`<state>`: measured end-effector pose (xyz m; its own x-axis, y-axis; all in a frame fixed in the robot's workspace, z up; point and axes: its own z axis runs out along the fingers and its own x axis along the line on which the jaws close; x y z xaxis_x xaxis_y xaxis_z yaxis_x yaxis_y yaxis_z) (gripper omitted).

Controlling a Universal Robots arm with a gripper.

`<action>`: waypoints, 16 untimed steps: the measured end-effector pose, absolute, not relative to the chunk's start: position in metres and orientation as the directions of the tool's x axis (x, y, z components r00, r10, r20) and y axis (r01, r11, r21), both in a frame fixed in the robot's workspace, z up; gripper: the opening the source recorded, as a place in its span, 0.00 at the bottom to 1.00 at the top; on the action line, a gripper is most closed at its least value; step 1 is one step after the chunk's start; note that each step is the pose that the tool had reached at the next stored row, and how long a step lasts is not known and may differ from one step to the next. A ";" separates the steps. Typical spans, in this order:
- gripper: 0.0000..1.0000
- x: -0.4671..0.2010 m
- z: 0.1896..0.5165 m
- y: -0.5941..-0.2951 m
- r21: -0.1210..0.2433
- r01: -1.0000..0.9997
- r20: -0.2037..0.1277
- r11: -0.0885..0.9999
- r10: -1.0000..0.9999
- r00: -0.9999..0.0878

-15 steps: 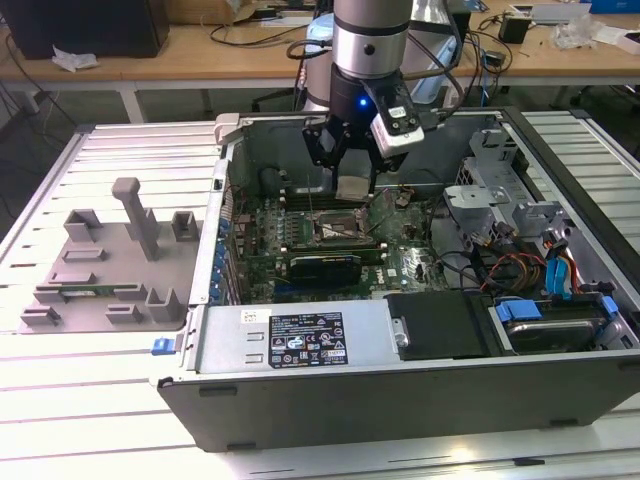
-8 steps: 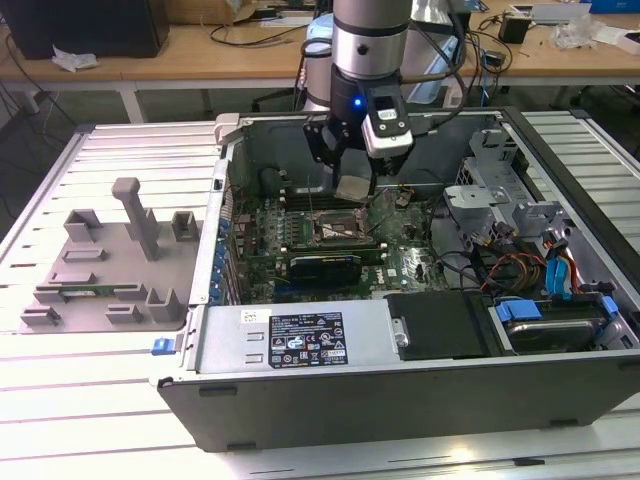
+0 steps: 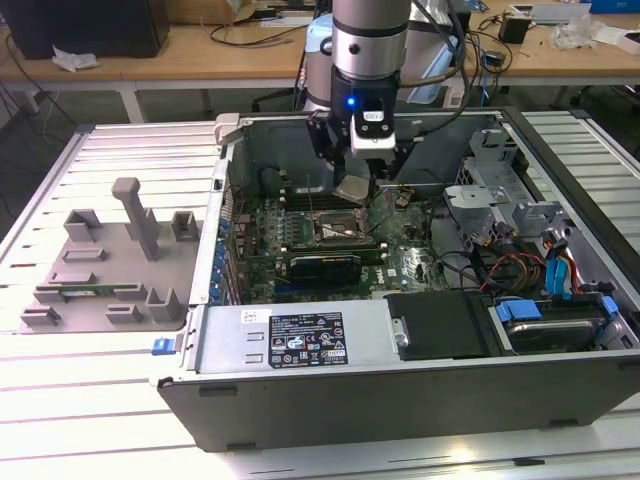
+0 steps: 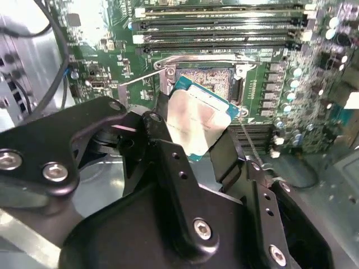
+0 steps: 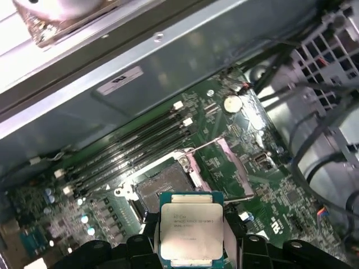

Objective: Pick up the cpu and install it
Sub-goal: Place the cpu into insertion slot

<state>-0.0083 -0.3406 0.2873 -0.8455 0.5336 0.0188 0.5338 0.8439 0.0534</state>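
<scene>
Tool: black metal fingers pinching the cpu, a thin square chip, tilted over the open socket inside the computer case. Fingers cover its side edges. Second wrist view: glare-washed silver face. First wrist view: print visible on it

Silver square cpu, tilted, aloft

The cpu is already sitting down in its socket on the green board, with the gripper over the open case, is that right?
Not quite. The cpu is not in the socket: the gripper holds it by its edges above the bare socket, as seen in both wrist views. The gripper is indeed over the open case.
</scene>
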 end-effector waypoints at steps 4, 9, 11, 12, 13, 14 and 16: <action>0.54 -0.008 0.287 -0.341 0.053 0.598 0.019 0.800 0.598 -0.802; 0.54 -0.008 0.287 -0.341 0.053 0.672 0.019 0.739 0.672 -0.740; 0.54 -0.008 0.286 -0.341 0.053 0.700 0.019 0.712 0.700 -0.714; 0.54 -0.008 0.286 -0.341 0.053 0.716 0.019 0.696 0.716 -0.698; 0.54 -0.008 0.286 -0.341 0.053 0.727 0.019 0.685 0.727 -0.686; 0.54 -0.008 0.286 -0.341 0.053 0.737 0.019 0.674 0.738 -0.675; 0.54 -0.008 0.286 -0.341 0.053 0.758 0.019 0.650 0.758 -0.651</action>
<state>-0.0083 -0.3406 0.2860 -0.6514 0.7585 0.0188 0.7582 0.6499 0.0534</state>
